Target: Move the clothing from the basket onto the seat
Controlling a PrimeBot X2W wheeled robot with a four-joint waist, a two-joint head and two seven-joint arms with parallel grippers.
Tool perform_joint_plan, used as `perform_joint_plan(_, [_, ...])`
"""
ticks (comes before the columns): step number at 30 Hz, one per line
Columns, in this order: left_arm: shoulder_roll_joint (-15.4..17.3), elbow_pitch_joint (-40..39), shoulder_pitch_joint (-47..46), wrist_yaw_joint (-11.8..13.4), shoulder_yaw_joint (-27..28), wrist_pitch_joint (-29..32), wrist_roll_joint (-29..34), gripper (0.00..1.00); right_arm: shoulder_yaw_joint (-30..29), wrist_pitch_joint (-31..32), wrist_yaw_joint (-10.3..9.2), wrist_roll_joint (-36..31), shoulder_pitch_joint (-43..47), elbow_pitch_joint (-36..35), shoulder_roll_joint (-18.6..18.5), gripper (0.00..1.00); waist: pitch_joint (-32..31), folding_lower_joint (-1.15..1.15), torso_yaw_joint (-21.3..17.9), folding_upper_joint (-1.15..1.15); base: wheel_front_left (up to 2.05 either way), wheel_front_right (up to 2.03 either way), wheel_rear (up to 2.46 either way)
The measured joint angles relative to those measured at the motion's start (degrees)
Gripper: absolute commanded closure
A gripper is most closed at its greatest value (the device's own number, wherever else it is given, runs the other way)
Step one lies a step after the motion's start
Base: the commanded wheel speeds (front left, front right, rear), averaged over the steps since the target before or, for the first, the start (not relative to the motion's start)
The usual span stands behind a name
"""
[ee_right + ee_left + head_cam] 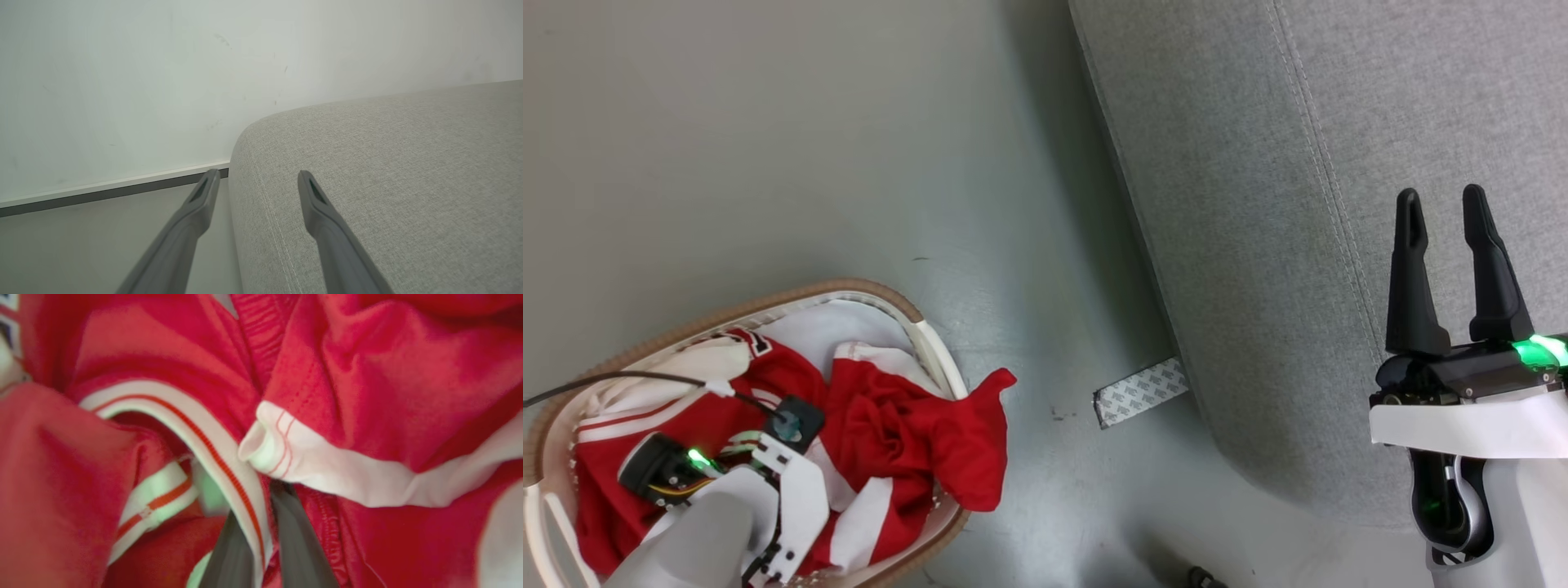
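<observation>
The clothing [882, 425] lay heaped in the basket [935, 347], one red fold spilling over the rim. The basket stood on the floor [768, 122], near the seat [1258, 163] but apart from it. The left tool [261, 526] was sunk in the heap, its fingers pinched narrow on a white, red-striped band of the clothing. The right tool [1441, 204] hovered over the seat's edge, spread wide and holding nothing.

Nothing can be read; the repeating print on the tape strip [1139, 392] is too small.
</observation>
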Motion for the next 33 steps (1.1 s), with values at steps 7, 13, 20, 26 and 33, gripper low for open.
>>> perform_joint_plan(7, [-0.6,0.8,0.2,0.0,-4.0,-2.3,-3.7,1.00,0.2,0.0,0.00,-1.5,0.0,0.4,0.0,0.00,-2.5,0.00,1.3,0.00,0.00,0.00,0.00])
perform_joint_plan(13, [-4.1,1.8,1.8,0.0,-5.0,-7.3,-7.4,1.00,-0.3,0.0,0.00,-5.2,1.0,1.0,0.1,0.00,-7.4,0.00,3.3,0.00,0.00,0.00,0.00])
perform_joint_plan(20, [-8.8,3.0,4.3,0.0,-5.8,-12.5,-10.3,1.00,-0.3,0.0,0.00,-6.7,4.0,2.1,-2.2,0.00,-15.8,-0.01,7.1,0.00,0.00,0.00,0.00])
perform_joint_plan(26, [-11.3,2.6,6.6,0.0,-4.1,-16.1,-13.3,1.00,0.4,0.0,0.00,-6.8,6.9,3.3,-3.5,0.00,-23.4,-0.01,10.8,0.00,0.00,0.00,0.00])
perform_joint_plan(33, [-11.8,-2.5,8.7,2.6,-1.5,-17.9,-14.8,1.00,0.8,0.0,0.00,-6.8,9.9,4.3,-4.4,0.00,-31.3,-0.02,15.4,0.00,0.00,0.00,0.00])
